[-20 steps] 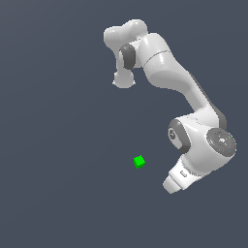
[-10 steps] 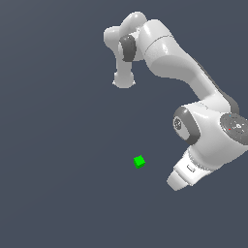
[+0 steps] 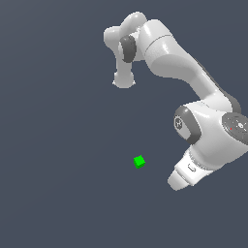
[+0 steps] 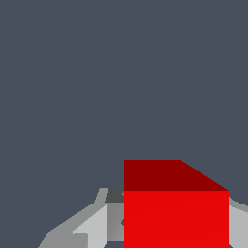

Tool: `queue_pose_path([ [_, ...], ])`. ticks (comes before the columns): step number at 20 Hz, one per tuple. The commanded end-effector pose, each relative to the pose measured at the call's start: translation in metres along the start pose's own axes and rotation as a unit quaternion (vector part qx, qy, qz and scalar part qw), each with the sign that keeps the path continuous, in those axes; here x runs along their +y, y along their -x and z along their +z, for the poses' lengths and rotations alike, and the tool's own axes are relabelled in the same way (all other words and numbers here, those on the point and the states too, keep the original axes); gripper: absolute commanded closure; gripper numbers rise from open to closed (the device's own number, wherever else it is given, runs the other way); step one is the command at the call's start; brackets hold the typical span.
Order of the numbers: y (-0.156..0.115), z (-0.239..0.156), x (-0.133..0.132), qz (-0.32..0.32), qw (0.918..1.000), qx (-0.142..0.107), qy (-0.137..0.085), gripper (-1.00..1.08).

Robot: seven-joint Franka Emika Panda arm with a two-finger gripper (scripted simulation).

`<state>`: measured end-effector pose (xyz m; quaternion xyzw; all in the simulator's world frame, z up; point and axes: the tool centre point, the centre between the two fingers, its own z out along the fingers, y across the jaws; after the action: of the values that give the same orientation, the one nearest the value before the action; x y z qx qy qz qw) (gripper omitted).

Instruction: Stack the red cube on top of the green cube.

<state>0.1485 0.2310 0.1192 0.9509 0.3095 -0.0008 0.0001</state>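
The red cube (image 4: 176, 213) fills the lower part of the wrist view, close to the camera, with a grey finger (image 4: 97, 223) against one side and another finger at its other side. My gripper (image 4: 172, 227) is shut on it. In the exterior view the red cube is hidden behind my white hand (image 3: 186, 174), and the fingers do not show there. The green cube (image 3: 139, 162) lies on the dark floor, a short way to the exterior view's left of the hand. It is outside the wrist view.
My white arm (image 3: 169, 53) arches over from its base (image 3: 123, 80) at the back to the hand at the exterior view's right. The dark grey floor (image 3: 58, 184) stretches all around.
The elbow and forearm have swung toward the exterior view's right and risen. The hand has shifted slightly right. The green cube has not moved.
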Motion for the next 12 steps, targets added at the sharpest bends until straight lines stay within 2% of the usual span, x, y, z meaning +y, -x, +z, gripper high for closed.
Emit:
queue_pose_path([
  [1, 0.000, -0.001, 0.000, 0.000, 1.0000, 0.001, 0.000, 1.08],
  [12, 0.011, 0.003, 0.005, 0.000, 1.0000, 0.001, 0.000, 1.08],
])
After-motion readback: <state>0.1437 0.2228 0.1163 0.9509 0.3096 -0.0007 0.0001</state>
